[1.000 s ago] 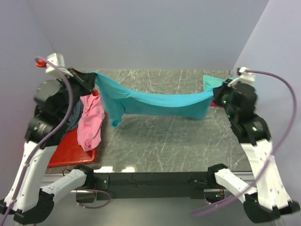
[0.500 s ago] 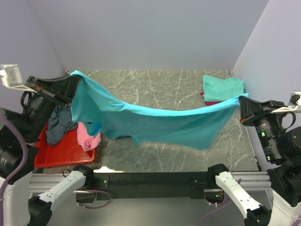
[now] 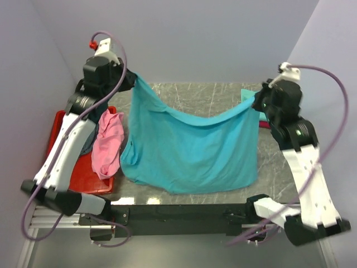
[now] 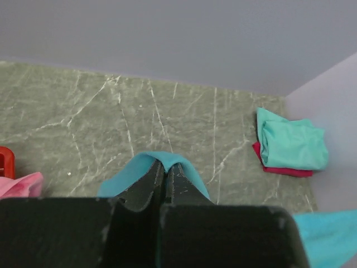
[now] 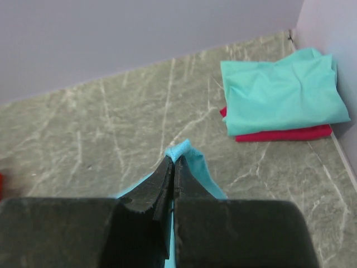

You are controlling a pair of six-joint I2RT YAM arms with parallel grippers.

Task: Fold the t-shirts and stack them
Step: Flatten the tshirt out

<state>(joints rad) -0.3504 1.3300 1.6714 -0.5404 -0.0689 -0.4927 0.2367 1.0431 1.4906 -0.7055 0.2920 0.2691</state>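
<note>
Soft, light turquoise t-shirt [image 3: 189,151] hangs floppy over the desk [image 3: 184,95].
Left pincer [image 4: 165,168] and right pincer [image 5: 173,163] each squeeze a top corner; hold corners, the middle sags.

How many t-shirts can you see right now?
5: turquoise shirt held up over the table, pink shirt draped over the red tray, dark grey shirt beside it, mint-green shirt folded atop crimson shirt, far right corner. Others may be hidden.

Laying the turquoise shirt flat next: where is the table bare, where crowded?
Bare table lies along the back wall, between the pink shirt at left and the mint-green shirt on the crimson shirt, far right corner. The red tray crowds the left edge; the turquoise shirt hides the middle.
</note>
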